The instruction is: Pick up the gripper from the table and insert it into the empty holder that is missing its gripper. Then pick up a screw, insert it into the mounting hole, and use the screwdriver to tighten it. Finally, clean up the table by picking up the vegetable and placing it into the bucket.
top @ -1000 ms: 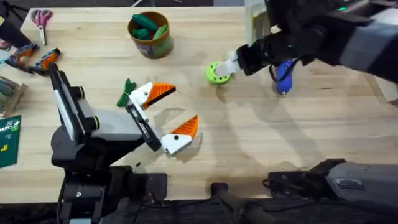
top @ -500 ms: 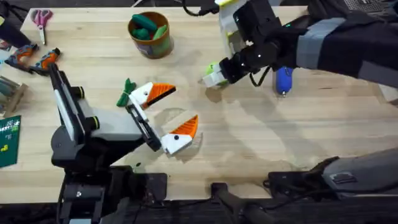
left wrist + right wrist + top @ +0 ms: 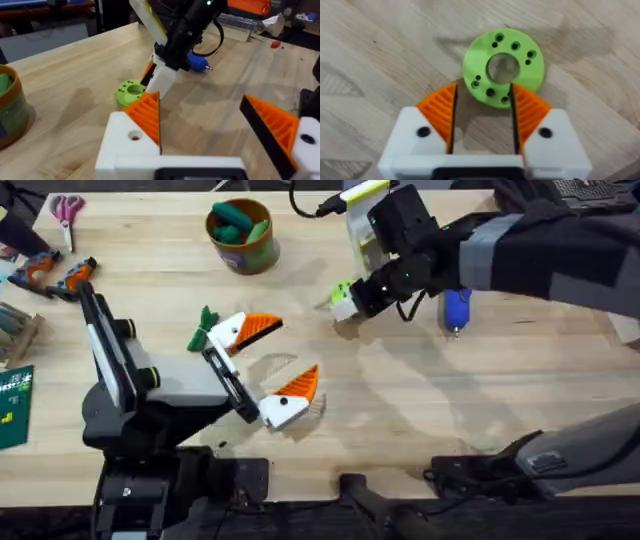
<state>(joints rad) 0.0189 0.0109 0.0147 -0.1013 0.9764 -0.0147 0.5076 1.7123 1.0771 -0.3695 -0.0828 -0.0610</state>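
So the right gripper (image 3: 343,302) hung over the lime-green ring (image 3: 503,67), fingers spread and straddling its near edge, nothing pinched. The screwdriver (image 3: 456,309) lay just beside that arm on the far-right part of the table (image 3: 480,400), with lots of bare wood in front of it. The left gripper (image 3: 270,360) sat mid-table with its orange pads (image 3: 145,116) spread wide, holding nothing. The vegetable (image 3: 204,327) lay right against its far finger (image 3: 245,330), so tight there. The bucket (image 3: 242,236) stood near the far edge, well apart from both, already stuffed with green things.
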